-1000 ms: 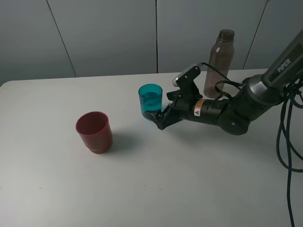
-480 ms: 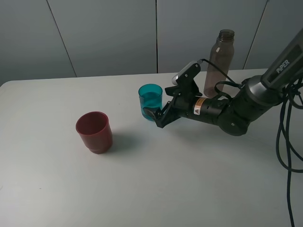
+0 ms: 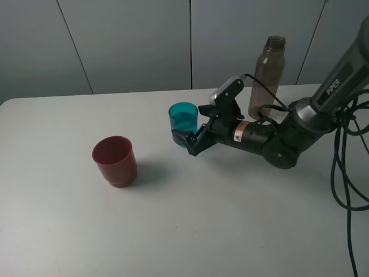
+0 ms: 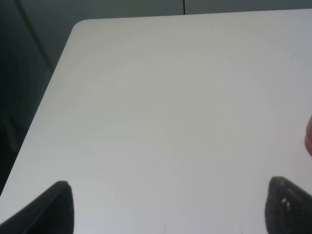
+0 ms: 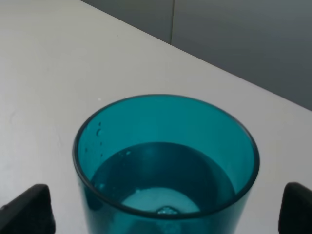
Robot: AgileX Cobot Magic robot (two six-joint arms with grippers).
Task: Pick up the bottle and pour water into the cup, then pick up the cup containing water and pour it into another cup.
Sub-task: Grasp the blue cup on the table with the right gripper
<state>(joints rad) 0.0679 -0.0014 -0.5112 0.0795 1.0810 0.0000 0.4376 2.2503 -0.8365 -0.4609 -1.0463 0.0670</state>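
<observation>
Two jaws of the right gripper [image 3: 192,128] standing wide open, flanking the teal tumbler [image 3: 184,120] holding water, gripping nothing, left gripper [image 4: 173,207] hanging open over the white table [image 4: 170,97].

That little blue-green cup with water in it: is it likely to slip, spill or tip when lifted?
The teal cup looks like thin, smooth plastic, so it may flex or slip if squeezed. The water reaches partway up, so it probably adds steadying weight but could slosh when tilted. Being taller than wide, it might tip if pushed high.
</observation>
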